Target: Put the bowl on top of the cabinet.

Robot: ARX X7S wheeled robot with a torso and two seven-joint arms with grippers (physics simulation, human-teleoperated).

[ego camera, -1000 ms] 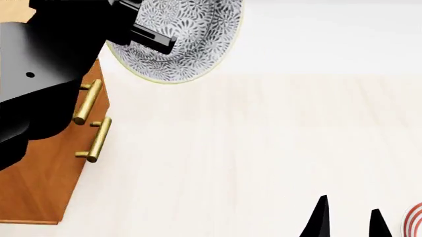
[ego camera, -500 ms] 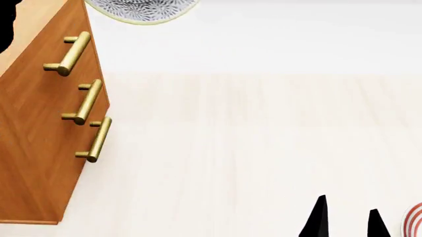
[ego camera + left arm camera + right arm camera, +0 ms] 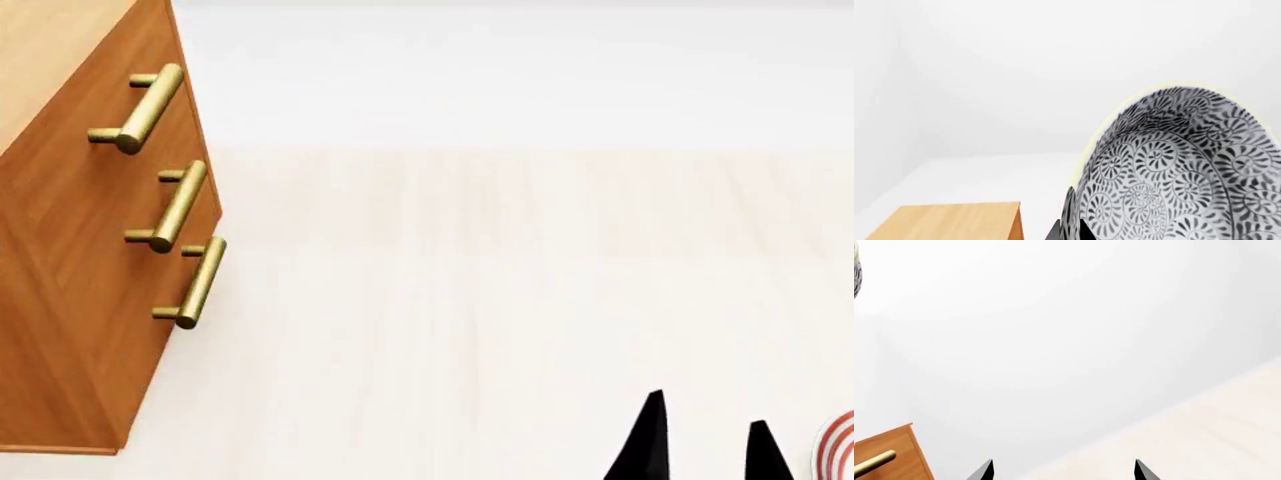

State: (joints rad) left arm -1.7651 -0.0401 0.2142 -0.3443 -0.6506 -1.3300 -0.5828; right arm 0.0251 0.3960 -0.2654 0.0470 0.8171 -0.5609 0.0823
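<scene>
At the near edge of the head view, the right pincer (image 3: 705, 447) is showing only as two black fingertips standing apart with pale surface between them, so it is sitting open and gripping nothing; the right wrist view is giving the same picture, two dark tips spread wide with empty space in the gap. Just beside those tips, at the lower corner, a sliver of a flat white plate with red rings (image 3: 839, 448) is lying on the pale light-wood table (image 3: 507, 300).

Farther out on the robot's left side, the tall orange-brown wooden cabinet (image 3: 80, 300) is standing on the table, its front carrying three brass bar handles (image 3: 174, 208) one above another, its lighter top running off the upper corner of the head view.

Farthest and highest, the deep round white bowl with the dense grey-black floral pattern and thin pale rim (image 3: 1181, 175) is hanging in the air, tipped on edge, its patterned inside facing the left wrist camera. It is out of the head view. The left pincer (image 3: 1069, 227) is gripping its rim, one dark finger showing on each side of the wall. In that view the cabinet's flat top is lying below and to one side of the bowl, apart from it.
</scene>
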